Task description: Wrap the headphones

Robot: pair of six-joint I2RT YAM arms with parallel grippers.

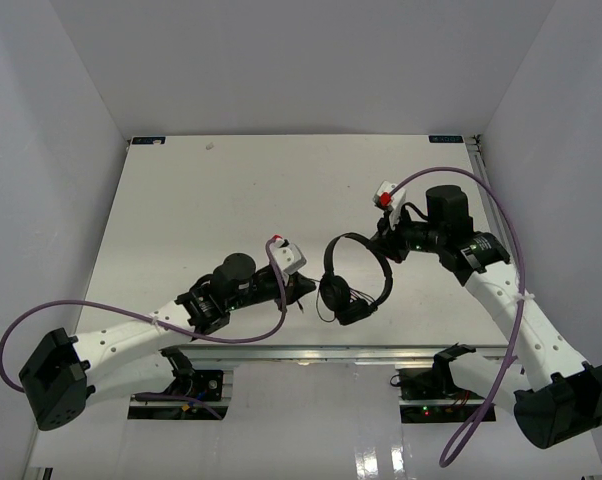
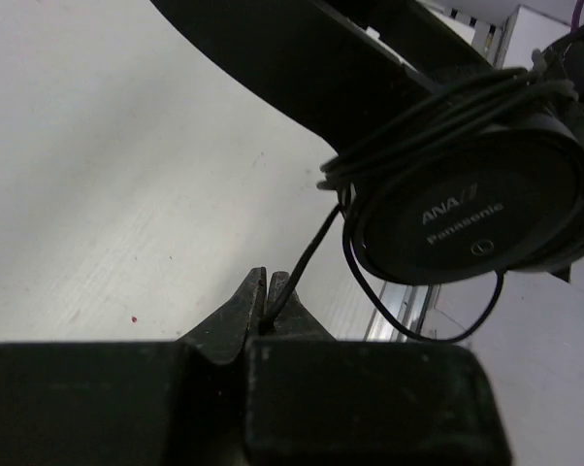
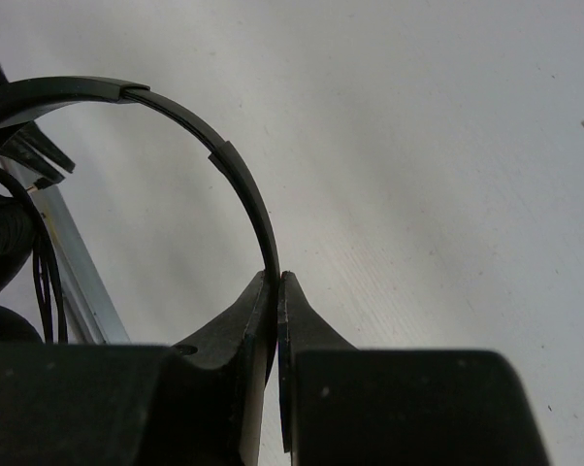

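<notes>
Surface (image 1: 231, 200): white and flat, filling the middle of the top view between white walls; a metal rail runs along its near edge
Left arm (image 1: 131, 335): white links and black joints, reaching from the lower left towards the middle, low over the near part of the surface
Right arm (image 1: 511, 300): rises from the lower right and bends inward, its wrist pointing left at the headphones
Purple cables (image 1: 449, 169): one thick loop arches over each arm
Headphones (image 1: 333, 292): small and black, near the front edge of the surface, between the two claws; whether they touch the surface or hang just above it I cannot tell
Headband (image 3: 239, 180): thin black arch, curving up and to the right from the earcups; its far end runs down into the right claw
Earcups (image 1: 353, 310): two round black pads close together at the lower end of the arch; one earcup (image 2: 467, 214) fills the upper right of the left wrist view
Right claw (image 3: 277, 282): clenched, its two fingertips pressed onto the edge of the headband
Left claw (image 2: 270, 282): clenched, grasping the cord between its tips, just left of the earcups
Cord (image 2: 307, 254): thin and black, several turns wound around the earcup, one strand slanting down into the left claw, and a slack loop hanging under the earcup
Lettering (image 2: 462, 214): pale print on the earcup face, reading ANA and Panasonic
</notes>
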